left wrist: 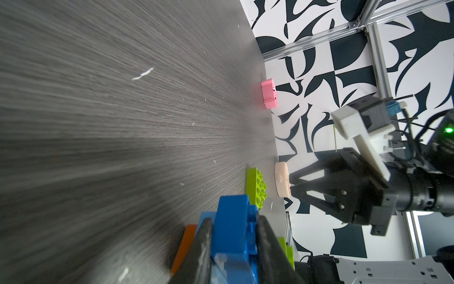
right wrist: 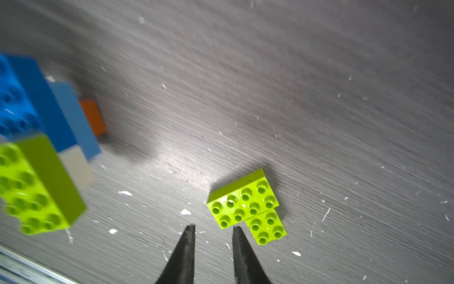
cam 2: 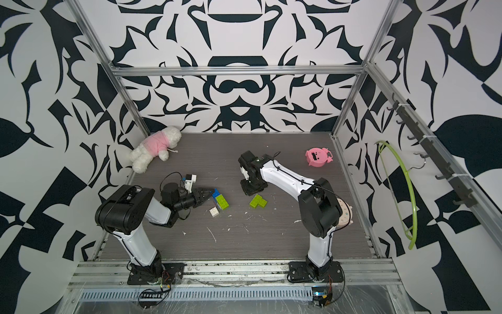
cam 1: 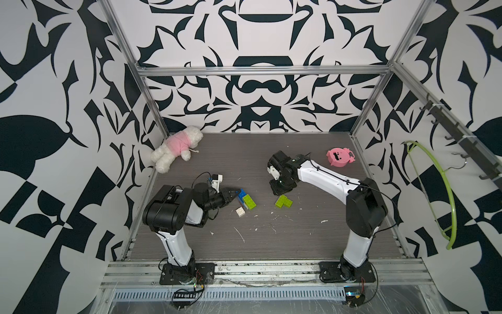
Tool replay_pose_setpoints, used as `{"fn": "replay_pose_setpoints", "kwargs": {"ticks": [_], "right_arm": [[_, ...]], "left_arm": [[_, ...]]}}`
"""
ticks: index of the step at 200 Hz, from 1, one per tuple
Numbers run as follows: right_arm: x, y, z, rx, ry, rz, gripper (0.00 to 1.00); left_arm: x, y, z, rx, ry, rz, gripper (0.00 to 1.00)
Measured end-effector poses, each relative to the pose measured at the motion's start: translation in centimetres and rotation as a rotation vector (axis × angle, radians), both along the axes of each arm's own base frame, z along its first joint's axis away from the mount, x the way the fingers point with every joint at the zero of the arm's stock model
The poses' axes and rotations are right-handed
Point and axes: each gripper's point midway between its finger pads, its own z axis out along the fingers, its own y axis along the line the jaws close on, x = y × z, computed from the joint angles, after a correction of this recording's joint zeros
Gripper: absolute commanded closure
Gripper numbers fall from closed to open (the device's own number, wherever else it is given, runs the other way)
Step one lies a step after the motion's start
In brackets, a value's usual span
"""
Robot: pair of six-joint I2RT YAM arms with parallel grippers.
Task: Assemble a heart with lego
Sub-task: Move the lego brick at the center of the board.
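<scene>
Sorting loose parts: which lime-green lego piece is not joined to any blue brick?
The L-shaped lime-green piece lying alone by the right tool; the other lime-green brick tops the blue cluster held by the left tool.

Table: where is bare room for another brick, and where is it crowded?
Free: near strip along the front rail; far middle between plush toy and pink pig toy. Crowded: centre, around the brick cluster, white brick and lime-green pair.

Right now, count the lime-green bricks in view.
3. One sits on the heart cluster held by the left gripper; two form the L-shaped pair on the table by the right gripper. More may hide within the cluster.
</scene>
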Motion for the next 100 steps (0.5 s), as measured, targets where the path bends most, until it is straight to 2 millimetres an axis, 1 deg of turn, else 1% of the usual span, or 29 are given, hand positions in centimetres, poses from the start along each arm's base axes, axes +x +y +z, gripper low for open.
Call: {"fn": "replay_pose_setpoints", "kwargs": {"ticks": [14, 23, 40, 64, 100], "right_arm": [[-0.2, -0.5, -0.6, -0.009, 0.014, -0.012, 0.7], [-0.2, -0.7, -0.8, -0.012, 0.02, -0.018, 0.69], [-0.1, -0.9, -0.9, -0.009, 0.021, -0.027, 0.7], [0.2, -0.8, -0.9, 0.002, 0.013, -0.031, 0.7], [0.1, -0.7, -0.8, 0.006, 0.015, -0.029, 0.7]], "left_arm": [[0.0, 0.1, -0.2, 0.003, 0.001, 0.006, 0.66], [-0.1, 0.2, -0.7, 0.012, 0.016, 0.01, 0.64], [-0.7, 0.6, -3.0, 0.043, 0.1, 0.025, 0.6], [-0.7, 0.6, -2.9, 0.05, 0.089, 0.02, 0.57], [-0.7, 0.7, -2.9, 0.055, 0.081, 0.02, 0.56]]}}
